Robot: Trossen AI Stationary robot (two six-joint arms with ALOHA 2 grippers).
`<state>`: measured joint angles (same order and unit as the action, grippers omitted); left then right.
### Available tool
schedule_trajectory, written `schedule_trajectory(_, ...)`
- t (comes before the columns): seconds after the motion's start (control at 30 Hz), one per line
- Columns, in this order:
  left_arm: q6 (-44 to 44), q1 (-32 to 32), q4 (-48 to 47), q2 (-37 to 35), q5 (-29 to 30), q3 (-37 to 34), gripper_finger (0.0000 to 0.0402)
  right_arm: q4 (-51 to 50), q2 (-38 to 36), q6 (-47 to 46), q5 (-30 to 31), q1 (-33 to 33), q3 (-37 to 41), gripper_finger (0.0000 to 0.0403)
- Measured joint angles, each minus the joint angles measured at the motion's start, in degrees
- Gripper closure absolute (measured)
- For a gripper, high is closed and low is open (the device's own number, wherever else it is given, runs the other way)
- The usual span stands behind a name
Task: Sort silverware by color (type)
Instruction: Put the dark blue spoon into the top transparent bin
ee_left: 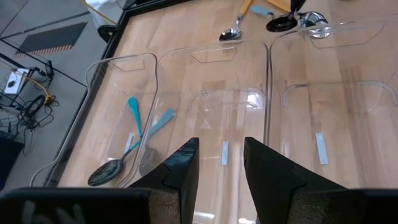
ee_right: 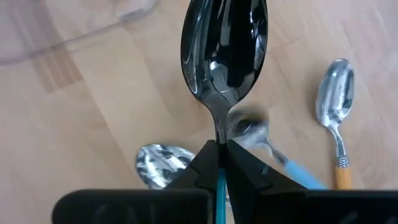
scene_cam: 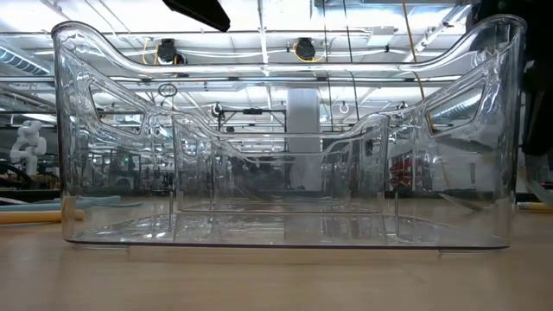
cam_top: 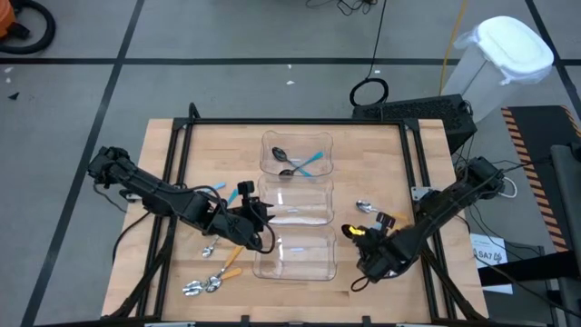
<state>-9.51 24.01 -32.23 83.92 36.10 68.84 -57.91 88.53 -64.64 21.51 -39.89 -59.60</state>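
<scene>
On the wooden surface [cam_top: 182, 182], at its 8 o'clock corner, a few loose spoons [cam_top: 204, 283] lie in a cluster, silver bowls together, with orange handles pointing toward 2 o'clock. Just past them toward 1 o'clock, the left claw [cam_top: 243, 218] hovers at the left rim of the middle bin [cam_top: 295, 203], its fingers [ee_left: 183, 171] spread with nothing between them; in its wrist view the bare bin floor shows through the gap. Three clear bins run down the centre of the surface from 12 to 6 o'clock, touching end to end. The far bin [cam_top: 297, 153], at 12 o'clock, holds two dark-bowled spoons [cam_top: 298, 164] with light-blue handles, lying crossed. The middle bin and the near bin [cam_top: 296, 255] at 6 o'clock look bare inside. Right of the middle bin, at about 3 o'clock from centre, a silver spoon [cam_top: 365, 207] lies on the wood. Just toward 5 o'clock from it, the right claw [cam_top: 356, 232] is pressed together on the neck of a dark spoon [ee_right: 225, 43], with a blue handle running back between the fingers, held above the wood. Under it in the right wrist view lie a silver spoon with an orange handle [ee_right: 336, 106] and another with a blue handle [ee_right: 261, 138].
</scene>
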Motion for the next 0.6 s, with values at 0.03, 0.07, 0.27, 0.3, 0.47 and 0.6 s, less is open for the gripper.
schedule_trajectory(0.03,0.02,0.0,0.12,0.0,0.0,-0.01,0.0274,-0.25,0.0,0.0,0.8,-0.33,-0.34,0.0393)
schedule_trajectory(0.07,0.02,0.0,0.39,0.0,0.0,-0.01,0.0274,-0.75,0.0,0.0,1.52,-0.58,-0.79,0.0393)
schedule_trajectory(0.27,0.37,0.0,1.07,0.0,0.0,0.0,0.0274,-3.06,0.0,0.0,5.23,-1.99,-3.18,0.0393)
schedule_trajectory(0.3,0.37,0.0,1.07,0.0,0.0,-0.01,0.0274,-3.55,0.0,-0.01,5.71,-2.2,-3.56,0.0393)
schedule_trajectory(0.47,0.37,0.0,1.07,0.0,0.0,0.0,0.0274,-4.96,0.0,-0.06,7.29,-2.66,-4.17,0.0392)
schedule_trajectory(0.6,0.34,0.0,1.08,0.0,0.0,0.0,0.0274,-6.08,0.0,-0.61,7.39,-2.66,-4.19,0.0392)
